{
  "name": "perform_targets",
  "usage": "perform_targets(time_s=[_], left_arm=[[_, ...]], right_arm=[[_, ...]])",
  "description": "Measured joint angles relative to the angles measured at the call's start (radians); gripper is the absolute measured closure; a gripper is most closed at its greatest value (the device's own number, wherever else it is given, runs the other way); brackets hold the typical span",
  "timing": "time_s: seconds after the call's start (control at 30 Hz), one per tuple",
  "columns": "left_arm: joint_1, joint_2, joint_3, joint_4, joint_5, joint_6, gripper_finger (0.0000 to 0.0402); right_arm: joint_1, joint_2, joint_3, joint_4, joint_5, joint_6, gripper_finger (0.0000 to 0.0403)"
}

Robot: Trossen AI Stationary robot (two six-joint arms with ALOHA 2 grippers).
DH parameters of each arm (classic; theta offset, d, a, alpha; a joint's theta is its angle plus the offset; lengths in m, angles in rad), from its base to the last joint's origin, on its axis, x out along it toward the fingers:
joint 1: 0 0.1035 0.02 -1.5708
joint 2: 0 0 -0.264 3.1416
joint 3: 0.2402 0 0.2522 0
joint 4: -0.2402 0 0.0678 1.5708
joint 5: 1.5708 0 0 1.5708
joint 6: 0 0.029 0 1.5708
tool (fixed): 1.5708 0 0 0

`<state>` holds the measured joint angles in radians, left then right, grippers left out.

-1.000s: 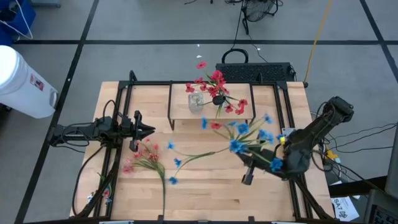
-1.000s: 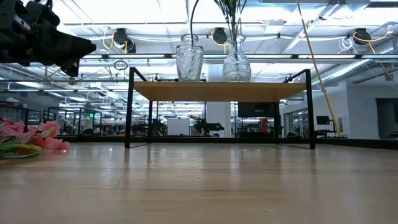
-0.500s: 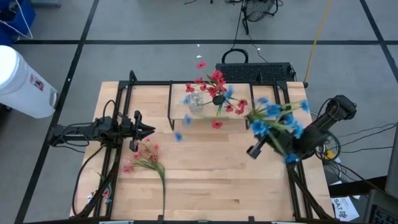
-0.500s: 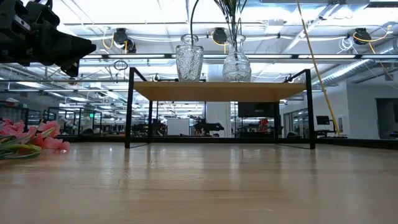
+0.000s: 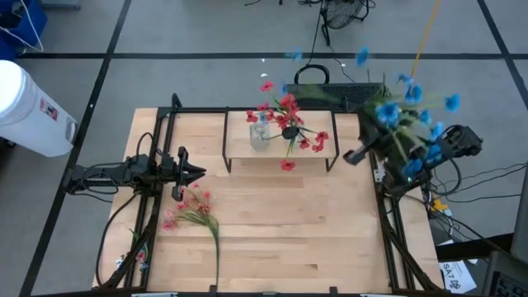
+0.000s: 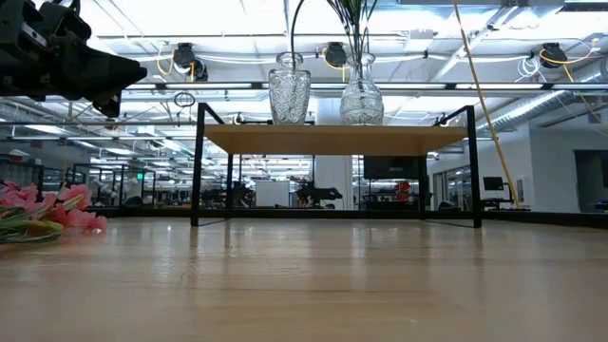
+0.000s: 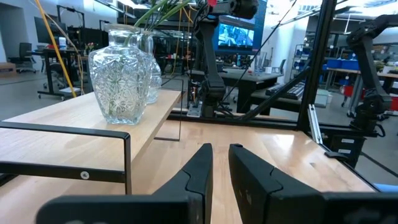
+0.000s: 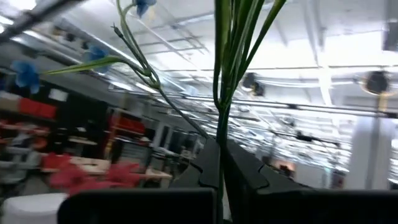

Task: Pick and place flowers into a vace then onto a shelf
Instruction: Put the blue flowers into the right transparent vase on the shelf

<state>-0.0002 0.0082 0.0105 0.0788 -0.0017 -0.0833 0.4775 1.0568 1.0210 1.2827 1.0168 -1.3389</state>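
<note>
My right gripper (image 5: pixel 356 154) is raised over the table's far right part, shut on the blue flowers (image 5: pixel 406 111), whose blossoms spread high above it. On the shelf (image 5: pixel 280 150) stand two glass vases. The red flowers (image 5: pixel 289 111) stand with their stems in one vase (image 6: pixel 361 92). The other vase (image 5: pixel 260 136) stands beside it. The pink flowers (image 5: pixel 190 210) lie flat on the table near my left gripper (image 5: pixel 198 172). That gripper waits level at the left, its fingers (image 7: pixel 205 168) a narrow gap apart with nothing between them. My right gripper pinches the blue flowers' bundled green stems (image 8: pixel 221 134) between its two fingers. The fingers slant upward and lie across the stems. The spray is lifted clear of the table. Its stems rise and fan out beyond the fingers, and the blossoms (image 8: pixel 25 71) are uppermost.
A black metal frame (image 5: pixel 165 115) runs around the tabletop. A white bin (image 5: pixel 29 99) stands off the table's left side, and a black box (image 5: pixel 338 95) sits behind the far edge. Bare wood (image 5: pixel 280 239) lies in the table's near half.
My right gripper has risen and gone toward the table's far right corner, tipping upward and rolling as it went. The blue flowers, which reached low across the table's middle, have swung up with it and now stand high over the far right.
</note>
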Motion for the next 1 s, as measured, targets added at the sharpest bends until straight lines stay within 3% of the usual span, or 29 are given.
perform_targets(time_s=[0.13,0.3,0.67,1.0], left_arm=[[0.0,0.0,0.0,0.0,0.0,0.0,0.0344],[0.0,0.0,0.0,0.0,0.0,0.0,0.0344],[0.0,0.0,0.0,0.0,0.0,0.0,0.0344],[0.0,0.0,0.0,0.0,0.0,0.0,0.0344]], right_arm=[[-0.08,-0.023,0.0,-0.07,-0.001,0.085,0.0403],[-0.208,-0.028,0.0,-0.28,-0.041,0.261,0.0403],[-0.521,-0.058,0.0,-0.655,-0.289,0.714,0.0403],[-0.701,-0.045,0.0,-0.859,-0.491,1.019,0.0403]])
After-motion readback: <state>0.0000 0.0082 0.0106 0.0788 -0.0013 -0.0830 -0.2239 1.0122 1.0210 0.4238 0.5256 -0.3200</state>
